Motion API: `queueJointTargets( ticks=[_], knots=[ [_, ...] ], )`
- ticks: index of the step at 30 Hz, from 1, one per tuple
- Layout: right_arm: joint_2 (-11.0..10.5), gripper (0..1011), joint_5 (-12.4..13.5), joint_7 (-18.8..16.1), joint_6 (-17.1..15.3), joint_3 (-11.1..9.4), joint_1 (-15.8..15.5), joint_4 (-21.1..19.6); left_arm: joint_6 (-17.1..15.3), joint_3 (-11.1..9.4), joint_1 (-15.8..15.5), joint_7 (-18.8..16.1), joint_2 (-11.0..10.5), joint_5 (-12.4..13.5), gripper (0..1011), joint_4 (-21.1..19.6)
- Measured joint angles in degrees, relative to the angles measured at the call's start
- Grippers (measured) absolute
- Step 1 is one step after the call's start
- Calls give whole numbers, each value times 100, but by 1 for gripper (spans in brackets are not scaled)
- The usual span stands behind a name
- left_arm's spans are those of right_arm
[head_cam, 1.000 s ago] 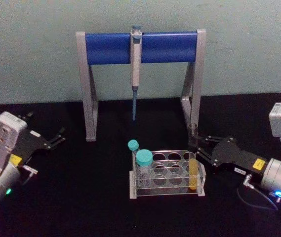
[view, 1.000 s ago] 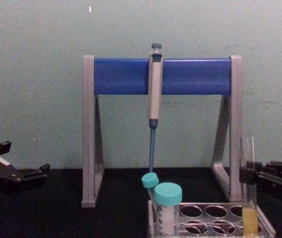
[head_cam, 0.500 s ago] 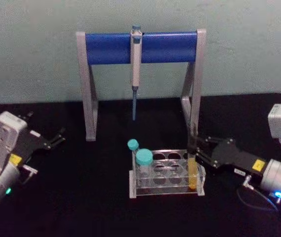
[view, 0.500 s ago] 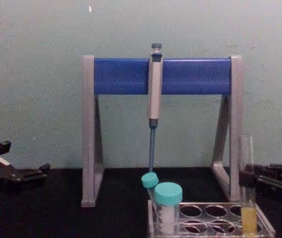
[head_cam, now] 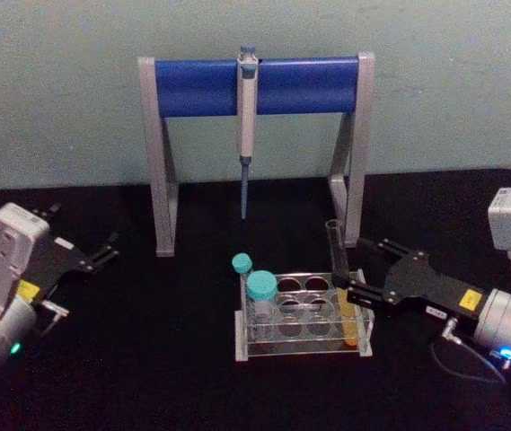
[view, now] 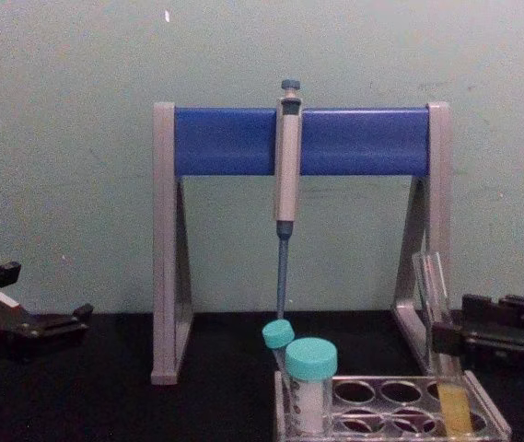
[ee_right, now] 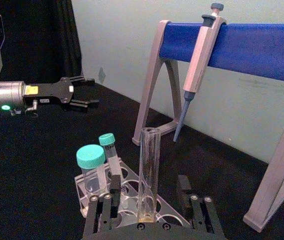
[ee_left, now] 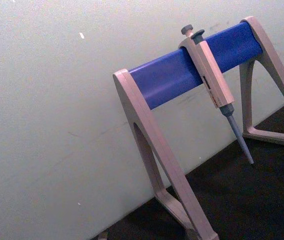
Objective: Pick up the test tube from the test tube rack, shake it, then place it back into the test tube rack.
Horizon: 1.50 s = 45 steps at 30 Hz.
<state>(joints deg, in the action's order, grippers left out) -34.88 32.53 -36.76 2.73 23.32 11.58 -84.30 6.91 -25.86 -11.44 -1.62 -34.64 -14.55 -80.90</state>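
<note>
We see 1 pipette stand (head_cam: 255, 148), grey legs under a blue bar, at the back of the black table (head_cam: 147, 359), with 1 pipette (head_cam: 247, 126) hanging from the bar.

On the right, the right gripper (head_cam: 349, 289) reaches to the right end of the test tube rack (head_cam: 302, 316). Its jaws stand on either side of the test tube (head_cam: 340, 278), opening away from the glass; in the right wrist view the tube (ee_right: 148, 172) rises between the 2 fingers (ee_right: 184, 192) with gaps beside it, so we read the jaws as having let go of it.

On the left, the left gripper (head_cam: 102, 251) sits parked well apart from the rack, its jaws spread.

The rack is 1 low clear piece with 2 rows of round holes. It holds 2 teal-capped tubes (head_cam: 257, 292) at its left end.

The 1 test tube is long, thin, clear and uncapped, with yellow-orange liquid in its lower part. It leans, top tilted toward the left, its bottom in the rack's right end.
</note>
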Motion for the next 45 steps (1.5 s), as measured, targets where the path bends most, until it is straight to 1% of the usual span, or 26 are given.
queueJointTargets(
  ticks=[3,5,6,9,10,23,25,26,28,31,32,34,35,36,37,38,39,40,42,43,45],
  knots=[
    [0,817,2,0,2,-1,0,-1,0,0,0,0,0,0,1001,0],
    [0,848,3,0,3,-1,0,-2,0,0,0,0,0,0,1001,0],
    [0,897,4,0,4,-1,0,-2,0,0,0,0,0,0,1001,0],
    [0,950,6,0,5,-1,0,-3,0,0,0,0,0,0,1001,0],
    [0,996,6,0,6,-1,0,-4,0,0,0,0,0,0,1001,0],
    [-3,1000,3,0,49,-2,-6,-19,0,0,1,0,0,0,1001,0],
    [-5,1000,-11,4,154,-31,-38,-57,0,0,0,0,0,0,1001,0],
    [-5,1000,-11,4,154,-31,-38,-57,0,0,0,0,0,0,1001,0],
    [14,1000,-22,63,368,-131,-124,-142,0,0,0,0,0,0,1001,0],
    [49,1000,-18,167,582,-274,-240,-230,0,0,0,0,0,0,1001,0],
    [88,1000,-10,300,733,-407,-337,-307,0,0,0,0,0,0,1001,0],
    [142,1000,-18,503,878,-562,-454,-399,0,0,0,0,0,0,1002,0],
    [198,1000,-78,752,982,-701,-564,-482,0,0,0,0,0,0,1002,0],
    [222,1000,-124,872,1013,-758,-607,-520,0,0,0,0,0,0,1001,0],
    [251,1000,-207,1052,1040,-821,-659,-566,0,0,0,0,0,0,1001,0],
    [322,1000,-396,1417,1051,-935,-760,-654,0,0,0,0,0,0,1001,0],
    [360,1000,-510,1633,1029,-983,-802,-689,0,0,0,0,0,0,1001,0],
    [426,1000,-790,2066,892,-1043,-862,-763,0,0,0,0,0,0,1001,0],
    [481,1000,-1079,2469,654,-1066,-894,-815,0,0,0,0,0,0,1001,0],
    [540,1000,-1283,2761,407,-1076,-910,-836,0,0,1,0,0,0,1001,0],
    [599,1000,-1444,3022,166,-1080,-912,-837,0,0,0,0,0,0,1001,0]
  ],
)
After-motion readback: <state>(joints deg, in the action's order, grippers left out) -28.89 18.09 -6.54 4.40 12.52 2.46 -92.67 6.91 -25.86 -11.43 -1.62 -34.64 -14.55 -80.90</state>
